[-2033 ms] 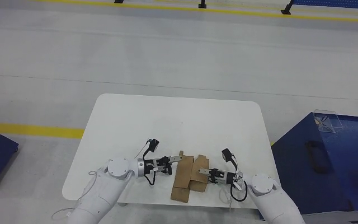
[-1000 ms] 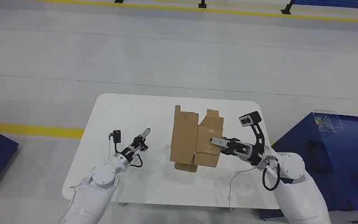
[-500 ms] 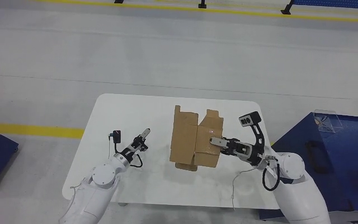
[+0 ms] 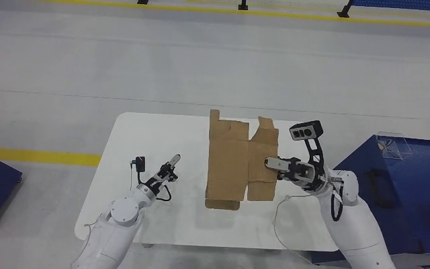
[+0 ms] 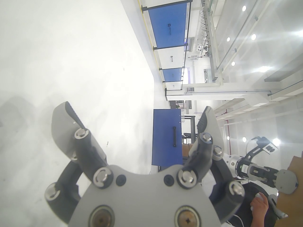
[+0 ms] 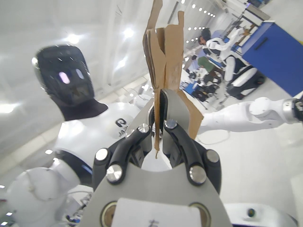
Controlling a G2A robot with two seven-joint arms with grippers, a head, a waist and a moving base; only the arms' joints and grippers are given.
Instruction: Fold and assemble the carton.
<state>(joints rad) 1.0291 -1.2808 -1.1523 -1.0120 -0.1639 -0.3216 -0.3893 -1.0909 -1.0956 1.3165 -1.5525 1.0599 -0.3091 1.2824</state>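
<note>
a flattened brown corrugated cardboard carton [image 4: 235,165] is held over the middle of a white, round-cornered worktop [image 4: 154,141]. from above, its broad face is turned up towards the camera. its long axis runs from the near side of the worktop to the far side. the far end, with two flaps split by a notch, reaches past the worktop's far edge. it looks raised off the surface rather than lying on it.

the right tool [image 4: 269,163] comes in from the robot's right and is clamped on the carton's right-hand panel, about halfway along its length. in the right wrist view the carton [image 6: 165,55] is seen edge-on, its layers stacked thin, with the right tool [image 6: 159,100] pinched tight on the lower edge. a white label sits on this tool's base; its print is cut off and cannot be read.

the left tool [image 4: 173,161] is over the left part of the worktop, well apart from the carton. in the left wrist view its two fingers [image 5: 136,112] stand wide apart above the bare worktop [image 5: 59,48].
</note>
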